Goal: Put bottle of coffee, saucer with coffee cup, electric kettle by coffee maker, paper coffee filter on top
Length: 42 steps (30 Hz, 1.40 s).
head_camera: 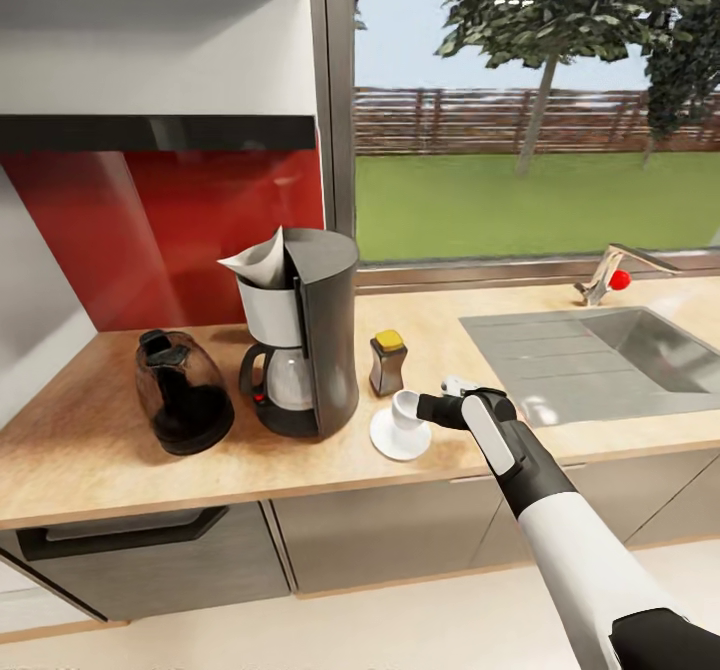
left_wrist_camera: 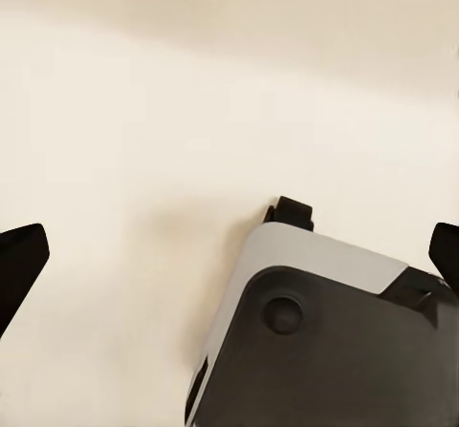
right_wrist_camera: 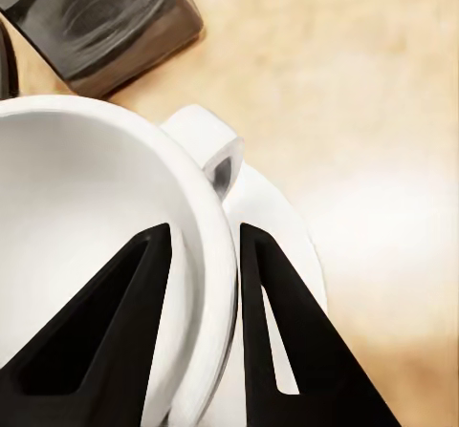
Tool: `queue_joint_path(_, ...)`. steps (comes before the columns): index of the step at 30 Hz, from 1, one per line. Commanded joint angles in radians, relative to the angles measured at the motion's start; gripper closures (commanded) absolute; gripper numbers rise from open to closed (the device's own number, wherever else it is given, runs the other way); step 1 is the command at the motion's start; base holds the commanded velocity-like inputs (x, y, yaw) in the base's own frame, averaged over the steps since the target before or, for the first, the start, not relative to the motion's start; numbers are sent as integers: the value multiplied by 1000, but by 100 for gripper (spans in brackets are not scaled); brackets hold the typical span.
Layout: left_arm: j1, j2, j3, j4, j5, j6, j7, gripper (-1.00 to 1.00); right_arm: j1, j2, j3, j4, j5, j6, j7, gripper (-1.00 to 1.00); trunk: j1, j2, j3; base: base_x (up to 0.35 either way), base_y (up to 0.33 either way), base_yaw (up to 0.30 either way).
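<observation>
The coffee maker (head_camera: 305,335) stands on the kitchen countertop (head_camera: 90,460) with the paper coffee filter (head_camera: 258,259) on its top. To its left sits the electric kettle (head_camera: 183,392). On its right is the bottle of coffee (head_camera: 388,362), with the saucer (head_camera: 392,444) in front of it. The coffee cup (head_camera: 407,410) rests on the saucer. My right gripper (head_camera: 432,410) is shut on the cup's wall. In the right wrist view, the right gripper (right_wrist_camera: 204,231) has one finger inside the cup (right_wrist_camera: 86,188) and one outside, above the saucer (right_wrist_camera: 287,226). My left gripper (left_wrist_camera: 231,253) is open over pale floor.
A steel sink (head_camera: 600,360) with a faucet (head_camera: 610,272) lies to the right of the saucer. The dark kitchen shelf (head_camera: 150,132) hangs above a red backsplash. A window runs behind the counter. Drawers and cabinet fronts sit below the counter edge.
</observation>
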Motion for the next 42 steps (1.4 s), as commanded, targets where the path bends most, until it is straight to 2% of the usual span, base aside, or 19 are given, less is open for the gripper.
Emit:
queue_joint_path(1, -1, 0, 1, 0, 5, -1, 2, -100, -1, 0, 1, -1, -12, 1, -9, 100, 4, -9, -6, 0, 0, 0)
queue_joint_path(5, -1, 0, 1, 0, 5, -1, 2, -100, -1, 0, 1, -1, -12, 1, -9, 100, 20, -37, -25, 0, 0, 0)
queue_joint_path(15, -1, 0, 1, -1, 5, -1, 2, -100, -1, 0, 1, -1, -12, 1, -9, 100, 20, -37, -41, 0, 0, 0)
queue_joint_path(28, -1, -2, 1, -1, 5, -3, 2, -100, -1, 0, 1, 0, -12, 1, -9, 100, 20, -37, -42, -53, 0, 0)
queue_joint_path(31, -1, -2, 1, -1, 5, -3, 2, -100, -1, 0, 1, -1, -12, 1, -9, 100, 31, -58, -54, 0, 0, 0)
queue_joint_path(42, -1, -2, 1, -1, 5, -2, 2, -100, -1, -1, 1, -1, -12, 1, -9, 100, 31, -58, -62, 0, 0, 0)
